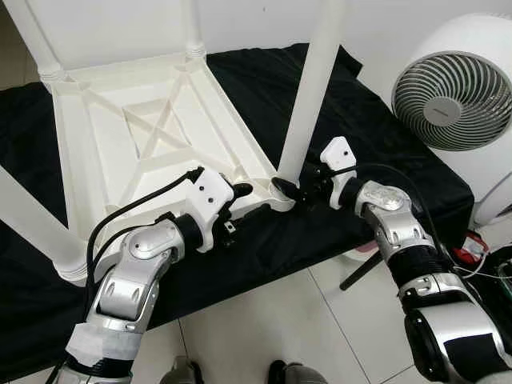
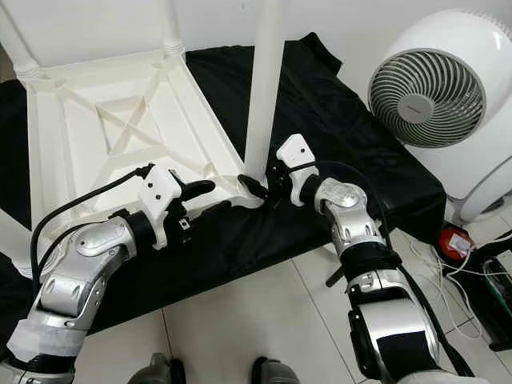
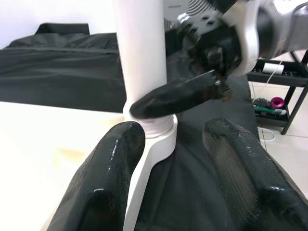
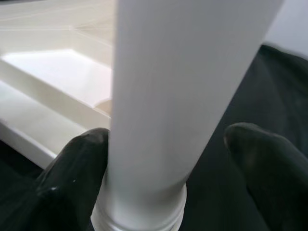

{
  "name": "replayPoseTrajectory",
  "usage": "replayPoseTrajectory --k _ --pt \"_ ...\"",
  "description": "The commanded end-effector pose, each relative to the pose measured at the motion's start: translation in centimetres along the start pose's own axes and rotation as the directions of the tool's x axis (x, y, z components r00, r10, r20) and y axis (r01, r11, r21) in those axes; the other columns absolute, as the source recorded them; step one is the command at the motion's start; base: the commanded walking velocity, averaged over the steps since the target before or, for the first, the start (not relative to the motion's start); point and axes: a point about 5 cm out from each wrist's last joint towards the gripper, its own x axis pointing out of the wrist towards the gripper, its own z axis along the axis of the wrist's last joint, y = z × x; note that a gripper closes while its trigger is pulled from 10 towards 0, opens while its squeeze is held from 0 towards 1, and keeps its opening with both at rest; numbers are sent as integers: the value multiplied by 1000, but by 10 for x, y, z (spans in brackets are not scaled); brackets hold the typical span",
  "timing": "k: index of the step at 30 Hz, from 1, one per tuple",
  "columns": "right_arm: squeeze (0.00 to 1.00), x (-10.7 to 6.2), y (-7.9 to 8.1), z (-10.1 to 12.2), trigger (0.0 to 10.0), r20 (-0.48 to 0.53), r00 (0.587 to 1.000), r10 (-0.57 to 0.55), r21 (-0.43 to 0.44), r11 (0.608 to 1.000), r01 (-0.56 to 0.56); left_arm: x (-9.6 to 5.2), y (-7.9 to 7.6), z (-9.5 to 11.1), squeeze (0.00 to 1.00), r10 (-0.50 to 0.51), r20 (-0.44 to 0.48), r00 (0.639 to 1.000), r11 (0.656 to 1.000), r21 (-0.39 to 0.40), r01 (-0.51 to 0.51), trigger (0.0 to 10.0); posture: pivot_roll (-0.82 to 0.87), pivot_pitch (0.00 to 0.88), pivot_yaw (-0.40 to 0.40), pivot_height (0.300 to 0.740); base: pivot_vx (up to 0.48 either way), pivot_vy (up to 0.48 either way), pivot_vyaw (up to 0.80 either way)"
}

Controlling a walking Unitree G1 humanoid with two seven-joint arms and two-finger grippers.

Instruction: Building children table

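A white plastic children's table (image 1: 160,128) lies upside down on a black cloth (image 1: 384,136), its legs pointing up. The near right leg (image 1: 312,88) stands in its corner socket. My right gripper (image 1: 292,192) is open at the base of this leg (image 4: 178,96), one finger on each side; one finger (image 3: 178,94) touches it. My left gripper (image 1: 250,202) is open at the table's near rim beside that corner. One of its fingers is over the underside and the other over the cloth.
A white round fan (image 1: 456,80) stands at the right past the cloth's edge. Other legs rise at the near left (image 1: 32,224) and at the far corners (image 1: 32,36). Cables and a dark rack (image 2: 480,272) sit on the tiled floor at right.
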Motion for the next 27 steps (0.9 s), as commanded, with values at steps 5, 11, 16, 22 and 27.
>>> replayPoseTrajectory --k 5,11,16,22,27 --pt "0 3 13 -14 0 -11 994 111 69 992 -110 -1 3 -3 0 62 -17 998 998 -6 -62 10000 14 106 5 740 0 0 0" --pt "0 0 17 -24 0 -19 995 95 97 991 -93 -2 2 -4 0 67 -18 998 998 -11 -67 10000 14 100 -4 740 0 0 0" --pt "0 -3 9 -29 0 -47 997 -58 92 994 62 -1 0 -5 0 62 -19 998 998 -16 -62 10000 11 96 -4 740 0 0 0" --pt "0 -3 10 -31 0 -50 987 -150 143 977 156 -1 -2 -6 0 58 -22 998 998 -19 -59 10000 11 96 -7 740 0 0 0" --pt "0 -1 11 -27 0 -38 959 -280 235 930 281 -2 -3 -6 0 57 -14 998 998 -26 -57 10000 9 94 -9 740 0 0 0"
